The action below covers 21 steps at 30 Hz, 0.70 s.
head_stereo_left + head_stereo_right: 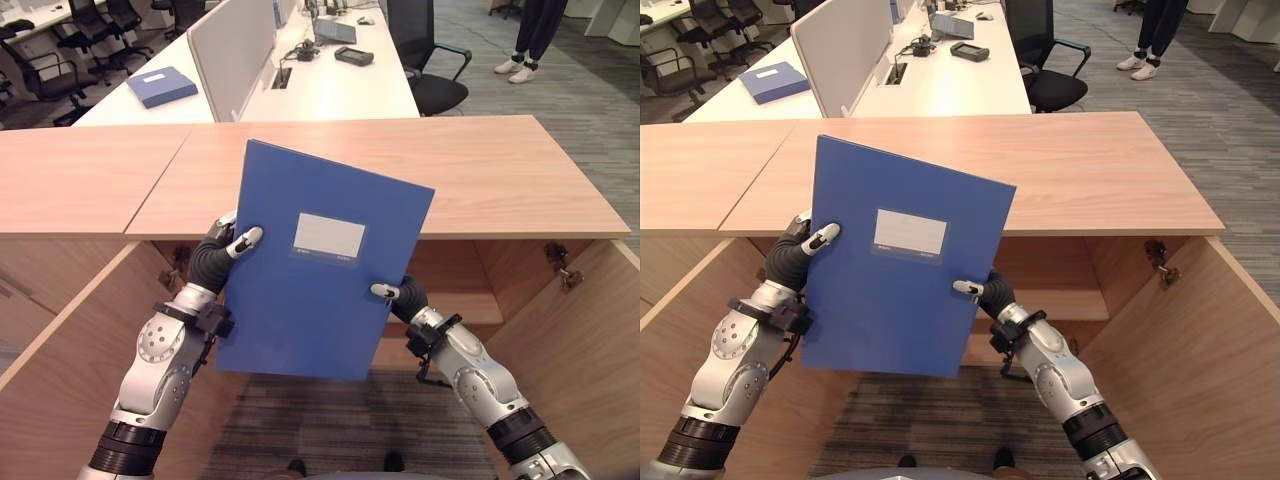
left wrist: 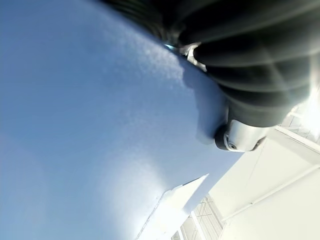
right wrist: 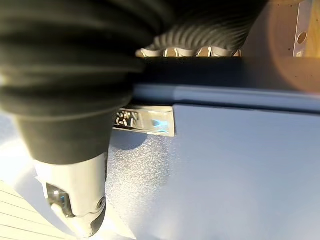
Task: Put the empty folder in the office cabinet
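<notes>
The left hand pinches the blue folder [image 1: 320, 265] on its left edge, right hand [image 1: 400, 295] open on its right. It stands upright, long axis vertical, tilted slightly, above the open cabinet [image 1: 560, 330] just beyond.

Grey carpet floor [image 1: 590, 90], white desks [image 1: 330, 90] w/ partition [image 1: 232, 50], black office chairs [image 1: 425, 60] behind

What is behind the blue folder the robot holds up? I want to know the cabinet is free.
Around the blue folder, the open cabinet shows a bare shelf edge; the folder covers its middle. Left hand pinches it, right hand is open.
</notes>
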### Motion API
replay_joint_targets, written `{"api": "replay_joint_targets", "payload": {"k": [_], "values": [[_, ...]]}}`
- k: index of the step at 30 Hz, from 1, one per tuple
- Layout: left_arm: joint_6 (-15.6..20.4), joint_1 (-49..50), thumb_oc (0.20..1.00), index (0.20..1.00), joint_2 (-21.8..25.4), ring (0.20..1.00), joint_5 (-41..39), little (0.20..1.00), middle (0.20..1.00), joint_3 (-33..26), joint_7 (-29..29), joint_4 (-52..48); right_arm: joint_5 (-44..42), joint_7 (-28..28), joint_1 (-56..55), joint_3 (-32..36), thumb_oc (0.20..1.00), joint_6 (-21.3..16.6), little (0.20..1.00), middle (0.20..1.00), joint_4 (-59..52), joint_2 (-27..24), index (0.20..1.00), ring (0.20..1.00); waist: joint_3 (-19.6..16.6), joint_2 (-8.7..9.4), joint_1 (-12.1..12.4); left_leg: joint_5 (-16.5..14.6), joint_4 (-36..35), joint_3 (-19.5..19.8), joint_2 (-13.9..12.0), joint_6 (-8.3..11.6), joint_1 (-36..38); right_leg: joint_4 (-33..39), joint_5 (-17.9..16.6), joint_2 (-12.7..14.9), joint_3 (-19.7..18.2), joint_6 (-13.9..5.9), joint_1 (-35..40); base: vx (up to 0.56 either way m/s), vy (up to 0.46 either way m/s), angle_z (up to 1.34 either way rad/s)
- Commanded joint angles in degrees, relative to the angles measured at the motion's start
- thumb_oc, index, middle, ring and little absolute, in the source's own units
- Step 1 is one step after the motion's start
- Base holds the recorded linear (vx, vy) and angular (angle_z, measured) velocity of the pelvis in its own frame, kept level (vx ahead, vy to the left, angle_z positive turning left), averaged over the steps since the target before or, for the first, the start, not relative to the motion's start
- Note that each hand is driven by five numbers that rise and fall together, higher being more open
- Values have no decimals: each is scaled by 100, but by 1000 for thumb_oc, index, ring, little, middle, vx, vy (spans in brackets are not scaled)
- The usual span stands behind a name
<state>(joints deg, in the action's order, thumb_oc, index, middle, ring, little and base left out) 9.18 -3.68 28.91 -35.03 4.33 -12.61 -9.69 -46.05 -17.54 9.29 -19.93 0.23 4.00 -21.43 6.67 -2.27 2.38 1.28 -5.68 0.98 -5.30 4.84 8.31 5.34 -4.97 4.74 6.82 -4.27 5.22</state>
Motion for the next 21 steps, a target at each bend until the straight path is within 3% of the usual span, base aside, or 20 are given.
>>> {"api": "replay_joint_targets", "payload": {"k": [1,9,10,11,21], "values": [[270,-340,200,200,125,200,7,200,200,-9,-223,-194,-21,-142,550,31,1000,-315,1000,1000,-487,317,1000,1000,-155,214,4,-536,68,-151,1,73,92,-103,772,308,-97,-432,516,0,0,0],[278,-347,200,200,88,200,23,200,200,8,-218,-242,-12,-182,543,-59,1000,-272,1000,1000,-537,314,1000,1000,-138,222,3,-531,68,-136,9,69,80,-114,771,301,-85,-435,503,0,0,0],[279,-350,200,200,75,200,19,200,200,15,-213,-246,-34,-196,541,-65,470,-275,470,470,-551,321,470,470,-136,223,5,-530,68,-136,10,69,79,-117,774,296,-75,-435,501,0,0,0],[281,-352,200,200,68,200,13,200,200,19,-208,-241,-31,-192,535,-68,200,-277,200,200,-569,322,200,200,-135,223,4,-531,68,-131,10,69,79,-117,775,295,-77,-437,502,0,0,0],[307,-421,200,200,-33,200,-37,200,200,83,-147,-204,-186,-189,548,-125,200,-300,200,200,-570,378,200,200,-123,233,1,-533,68,-120,6,69,83,-135,790,299,-81,-431,509,0,0,0]]}}
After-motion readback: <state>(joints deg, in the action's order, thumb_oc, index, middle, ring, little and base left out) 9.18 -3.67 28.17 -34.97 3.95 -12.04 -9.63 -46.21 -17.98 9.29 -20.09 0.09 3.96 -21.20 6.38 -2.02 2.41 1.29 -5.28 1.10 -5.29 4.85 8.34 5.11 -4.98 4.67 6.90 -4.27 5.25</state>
